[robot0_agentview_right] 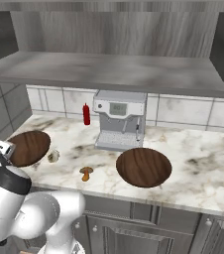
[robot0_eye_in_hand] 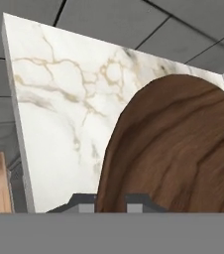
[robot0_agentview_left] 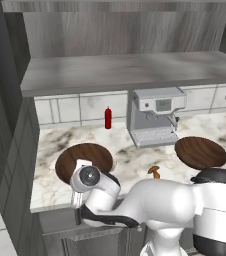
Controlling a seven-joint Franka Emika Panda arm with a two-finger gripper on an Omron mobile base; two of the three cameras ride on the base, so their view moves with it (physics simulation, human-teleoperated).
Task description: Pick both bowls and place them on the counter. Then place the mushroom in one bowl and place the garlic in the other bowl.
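The white Franka arm bends low across the bottom of the left base view, its elbow bulging at lower centre and its wrist reaching to the lower left, where the hand sits at the near edge of the white marble tabletop [robot0_agentview_left: 130, 155]. The jaws [robot0_eye_in_hand: 111, 201] stand narrow, nearly closed, at the near rim of the left of two wide, round, dark brown wooden bowls [robot0_agentview_left: 85, 159]; in the hand view their dark tips rise at bottom centre right against that bowl's rim, and whether they pinch it I cannot tell. In that view the bowl [robot0_eye_in_hand: 178, 154] covers the right half, with veined marble [robot0_eye_in_hand: 59, 99] to its left.

In the right base view the same bowl [robot0_agentview_right: 28, 147] lies at the left edge of the tabletop [robot0_agentview_right: 198, 163], with the wrist at the far left just beside it. The second wooden bowl [robot0_agentview_right: 143, 166] rests flat at centre, in front of the grey espresso machine [robot0_agentview_right: 118, 124]; in the left base view it [robot0_agentview_left: 201, 152] lies at right.

The tiny pale whitish-cream garlic bulb [robot0_agentview_right: 53, 156] lies on the marble just right of the left bowl. The small mushroom with an orange-brown cap [robot0_agentview_right: 86, 172] sits between the two bowls, near the front edge; in the left base view it [robot0_agentview_left: 154, 171] shows just above the arm's elbow. A red bottle [robot0_agentview_left: 108, 118] stands upright by the tiled back wall, left of the machine, under the grey shelf slab [robot0_agentview_left: 125, 70].
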